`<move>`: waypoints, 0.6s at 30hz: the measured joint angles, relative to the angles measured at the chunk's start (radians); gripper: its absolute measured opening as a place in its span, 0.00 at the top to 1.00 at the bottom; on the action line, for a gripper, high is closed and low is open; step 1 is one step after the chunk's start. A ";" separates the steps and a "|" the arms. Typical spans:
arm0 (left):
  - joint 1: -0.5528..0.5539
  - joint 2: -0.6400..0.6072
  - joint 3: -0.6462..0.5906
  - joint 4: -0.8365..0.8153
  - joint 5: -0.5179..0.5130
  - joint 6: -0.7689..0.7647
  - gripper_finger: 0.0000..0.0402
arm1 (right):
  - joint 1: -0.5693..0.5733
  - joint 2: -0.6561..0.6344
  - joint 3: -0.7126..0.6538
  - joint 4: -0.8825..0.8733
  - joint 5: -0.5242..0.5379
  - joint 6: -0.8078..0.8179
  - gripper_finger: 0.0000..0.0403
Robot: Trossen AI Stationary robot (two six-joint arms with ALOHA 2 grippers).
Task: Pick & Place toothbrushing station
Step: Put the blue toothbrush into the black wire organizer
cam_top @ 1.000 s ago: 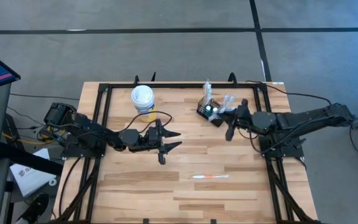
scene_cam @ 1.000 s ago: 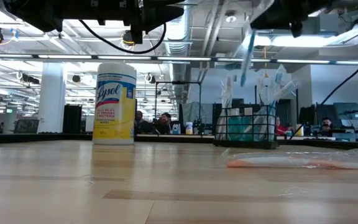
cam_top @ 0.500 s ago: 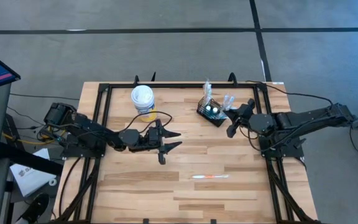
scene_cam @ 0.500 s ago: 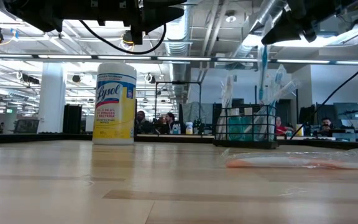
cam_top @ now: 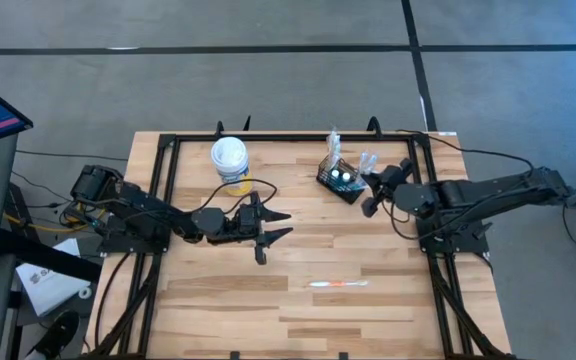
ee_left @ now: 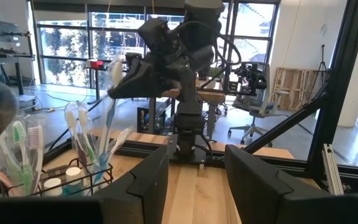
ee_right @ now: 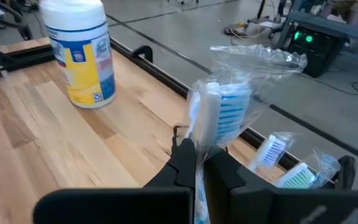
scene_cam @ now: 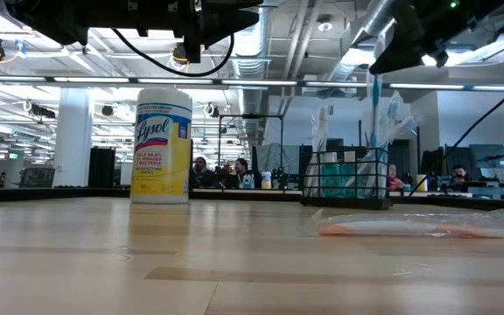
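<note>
The toothbrushing station (cam_top: 340, 179), a black wire-mesh caddy (scene_cam: 348, 179) with several wrapped toothbrushes standing in it, sits at the table's far right. My right gripper (cam_top: 368, 206) hangs just beside and above it, shut on a blue toothbrush (scene_cam: 374, 109) in a clear wrapper. The brush's lower end reaches down into the caddy (ee_left: 73, 180). My left gripper (cam_top: 288, 223) waits open at mid-table, level, with nothing between its fingers. Another wrapped, orange-handled toothbrush (cam_top: 338, 284) lies flat on the table toward the near edge. My right gripper pinches the wrapped blue toothbrush between its two fingers (ee_right: 185, 158), just below the bristle head (ee_right: 224, 107), wrapper and all. The fingers come from the table's right, slanting slightly down, across the handle. The brush hangs nearly upright, head up, with its handle (ee_left: 106, 127) down among the caddy's brushes.
A yellow wipes canister with a white lid (cam_top: 230, 160) stands at the far side, left of the caddy. A black frame rail (cam_top: 268, 137) borders the table's far edge and sides. Bare wood lies between the two grippers.
My right gripper has tipped downward and turned at the wrist, edging down and to the right. The blue toothbrush, tilted above the caddy a second ago, now stands nearly upright with its lower end sunk into the caddy.
</note>
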 joint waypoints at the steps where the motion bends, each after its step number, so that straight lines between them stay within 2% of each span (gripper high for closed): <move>1: 0.000 0.000 0.000 0.000 0.000 0.000 0.63 | -0.006 0.009 0.000 0.001 -0.001 0.010 1.00; 9: 0.000 0.000 0.000 0.000 0.000 0.000 0.63 | -0.047 0.093 0.000 0.037 -0.032 0.018 1.00; 18: 0.000 0.000 0.000 0.000 0.000 0.000 0.63 | -0.104 0.147 0.000 0.097 -0.126 0.004 1.00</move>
